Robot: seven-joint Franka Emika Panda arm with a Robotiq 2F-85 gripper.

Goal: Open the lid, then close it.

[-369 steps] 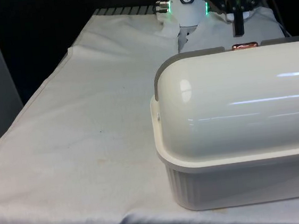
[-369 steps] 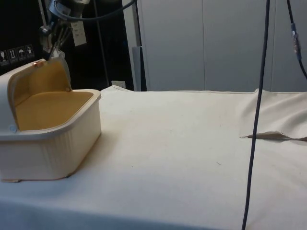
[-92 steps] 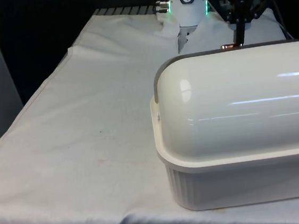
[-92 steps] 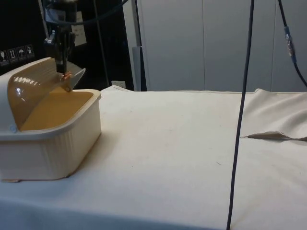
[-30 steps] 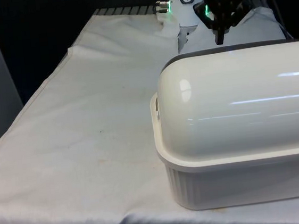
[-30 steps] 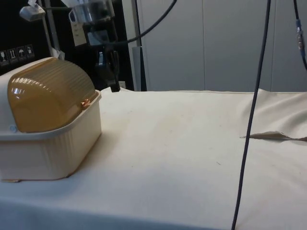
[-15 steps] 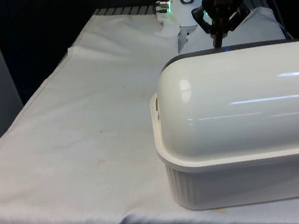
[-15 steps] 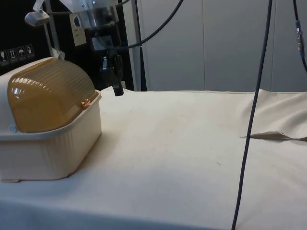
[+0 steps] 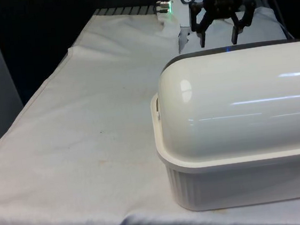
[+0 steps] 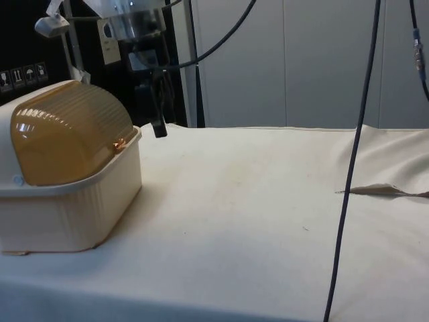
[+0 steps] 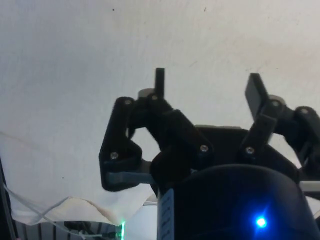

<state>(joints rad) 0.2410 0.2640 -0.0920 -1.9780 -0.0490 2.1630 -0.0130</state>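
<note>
A cream bread box [image 9: 243,180] stands at the front view's right with its rounded back towards that camera. In the side view its amber ribbed roll lid [image 10: 67,131] is rolled down shut onto the base [image 10: 67,215], and a small copper handle [image 10: 119,143] rests at the front rim. My gripper [image 9: 218,38] hangs just beyond the box, near that rim and apart from the handle, as the side view of the gripper [image 10: 159,127] shows. In the wrist view the gripper [image 11: 207,87] is open, and only white cloth lies between the fingers [image 11: 159,80].
A black cable [image 10: 348,168] hangs down across the side view. The cloth has a raised fold [image 10: 382,190] far from the box. The table edge [image 9: 40,92] runs along the front view's left. The robot base [image 9: 187,1] stands close behind the gripper.
The lid, open earlier, came down and has been shut for the last second. The fingers, shut a second ago, have spread wide apart beside the rim.
</note>
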